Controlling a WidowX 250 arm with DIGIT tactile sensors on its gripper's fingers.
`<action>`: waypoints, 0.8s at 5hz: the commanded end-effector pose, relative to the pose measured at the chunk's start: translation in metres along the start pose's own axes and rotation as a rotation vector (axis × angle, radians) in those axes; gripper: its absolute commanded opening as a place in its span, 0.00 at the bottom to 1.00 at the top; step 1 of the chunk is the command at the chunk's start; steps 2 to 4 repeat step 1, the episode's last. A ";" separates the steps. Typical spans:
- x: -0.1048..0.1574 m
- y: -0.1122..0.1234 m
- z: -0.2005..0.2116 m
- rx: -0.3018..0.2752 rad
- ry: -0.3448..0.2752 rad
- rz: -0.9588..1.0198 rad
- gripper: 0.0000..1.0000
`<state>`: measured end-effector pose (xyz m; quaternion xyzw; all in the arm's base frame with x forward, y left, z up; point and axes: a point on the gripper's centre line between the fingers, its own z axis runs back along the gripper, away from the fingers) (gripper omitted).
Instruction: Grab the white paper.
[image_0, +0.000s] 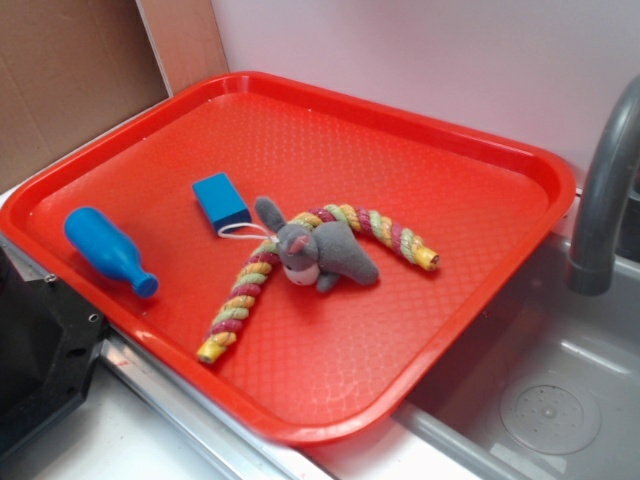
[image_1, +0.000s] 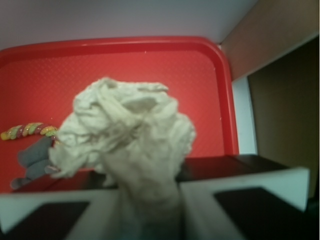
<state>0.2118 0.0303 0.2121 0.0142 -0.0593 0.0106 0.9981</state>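
In the wrist view the white paper (image_1: 127, 135), a crumpled cream-white ball, fills the middle of the picture. Its lower end is pinched between my gripper's (image_1: 149, 212) two pale fingers (image_1: 240, 192). The gripper is shut on the paper and holds it above the red tray (image_1: 200, 75). Neither the gripper nor the paper shows in the exterior view.
On the red tray (image_0: 480, 160) lie a grey plush animal (image_0: 320, 255), a striped rope toy (image_0: 245, 295), a blue block (image_0: 221, 200) and a blue bottle-shaped toy (image_0: 108, 250). A grey faucet (image_0: 600, 200) and a metal sink (image_0: 550, 400) are to the right. Brown cardboard (image_0: 70, 80) stands behind the tray.
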 end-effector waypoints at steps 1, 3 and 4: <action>0.010 -0.013 0.006 0.010 -0.025 -0.018 0.00; 0.010 -0.013 0.006 0.010 -0.025 -0.018 0.00; 0.010 -0.013 0.006 0.010 -0.025 -0.018 0.00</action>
